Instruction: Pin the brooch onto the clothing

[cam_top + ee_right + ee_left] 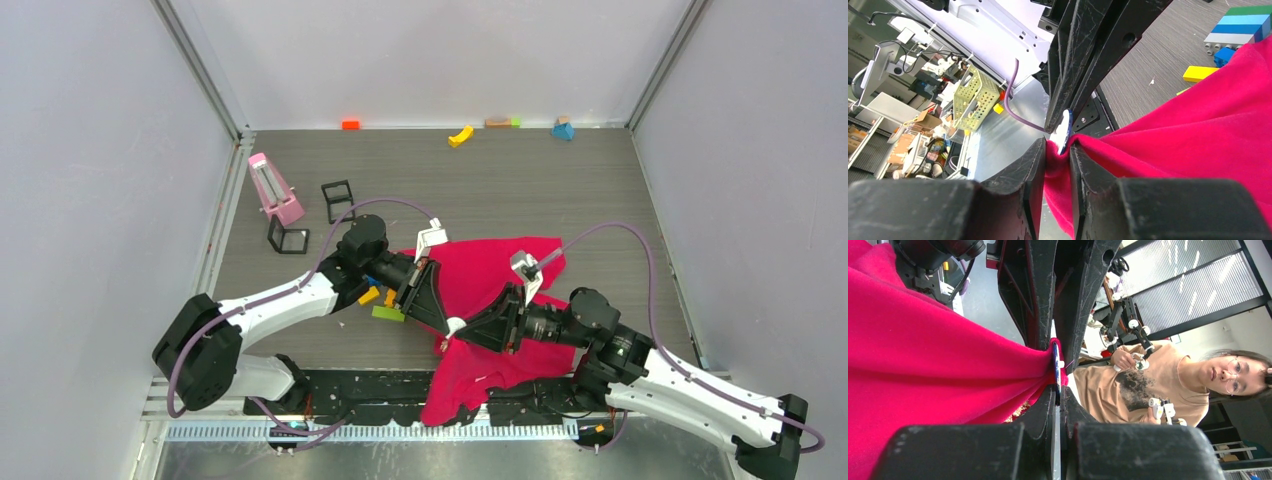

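The grey wood-grain tabletop is enclosed on three sides by pale lilac-grey walls, joined at the corners by aluminium posts. Slatted blinds are seen at the upper right of the left wrist view; cluttered shelving is seen at the left of the right wrist view.

One crimson T-shirt is held up by both grippers at the table's near edge. Two black wire cube frames and one pink wedge-shaped piece stand by the left edge. Roughly five toy blocks line the far edge, and at least three other blocks sit beside the T-shirt.
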Controlling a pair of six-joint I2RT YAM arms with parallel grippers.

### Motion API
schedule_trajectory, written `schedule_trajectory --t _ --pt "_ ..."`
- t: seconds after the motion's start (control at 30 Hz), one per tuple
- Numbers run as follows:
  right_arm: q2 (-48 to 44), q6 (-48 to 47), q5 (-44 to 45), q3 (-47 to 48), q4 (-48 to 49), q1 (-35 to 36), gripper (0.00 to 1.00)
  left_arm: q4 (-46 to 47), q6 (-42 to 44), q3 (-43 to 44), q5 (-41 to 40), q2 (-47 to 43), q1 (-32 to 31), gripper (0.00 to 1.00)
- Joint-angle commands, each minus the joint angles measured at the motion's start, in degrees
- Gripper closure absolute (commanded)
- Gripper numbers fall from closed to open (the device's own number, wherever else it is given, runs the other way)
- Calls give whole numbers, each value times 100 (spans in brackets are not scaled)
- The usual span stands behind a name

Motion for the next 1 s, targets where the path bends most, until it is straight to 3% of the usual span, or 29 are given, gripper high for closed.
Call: schedule_trajectory --t 0.0,0.97 --pt "134 32 59 48 397 30 74 370 -68 4 134 -27 -37 100" --pt "968 237 -181 143 485 34 88 379 -62 48 196 83 -275 100"
